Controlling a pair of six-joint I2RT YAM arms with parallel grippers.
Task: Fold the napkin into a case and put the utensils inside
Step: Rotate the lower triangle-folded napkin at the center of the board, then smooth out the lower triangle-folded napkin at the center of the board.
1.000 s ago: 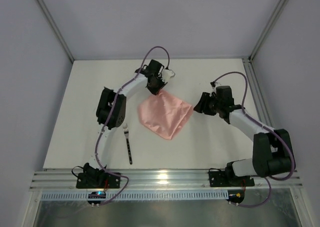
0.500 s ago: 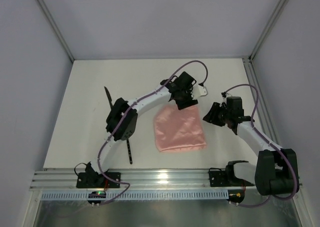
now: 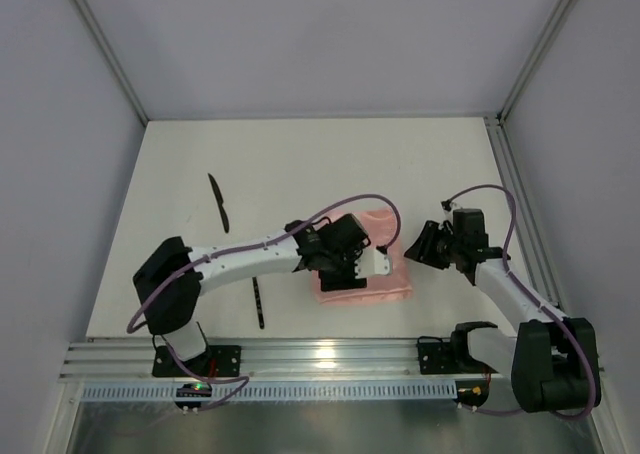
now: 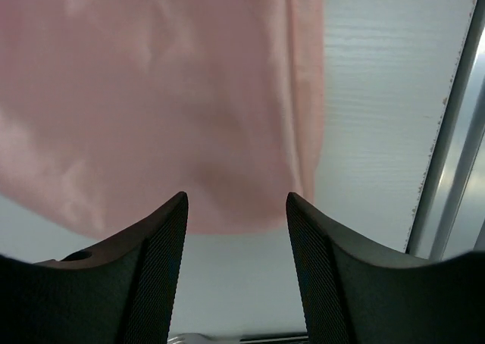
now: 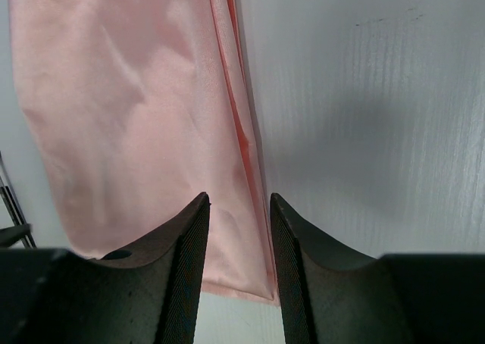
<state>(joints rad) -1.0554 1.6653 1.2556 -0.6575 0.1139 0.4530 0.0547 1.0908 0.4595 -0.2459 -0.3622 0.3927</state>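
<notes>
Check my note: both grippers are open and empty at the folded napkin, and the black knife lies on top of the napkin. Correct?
No. The black knife lies on the bare table, well left of the napkin, as the top external view shows. The left gripper and right gripper are open and empty at the napkin.

A matte white worktop (image 3: pixel 420 154) fills the middle, closed in by plain pale grey walls (image 3: pixel 320 34) from 9 through 12 to 3 o'clock, with slanting aluminium posts (image 3: pixel 100 42) at 11 and 1 o'clock and a slotted metal rail (image 3: pixel 300 359) at 6 o'clock catching soft overhead glare.
</notes>
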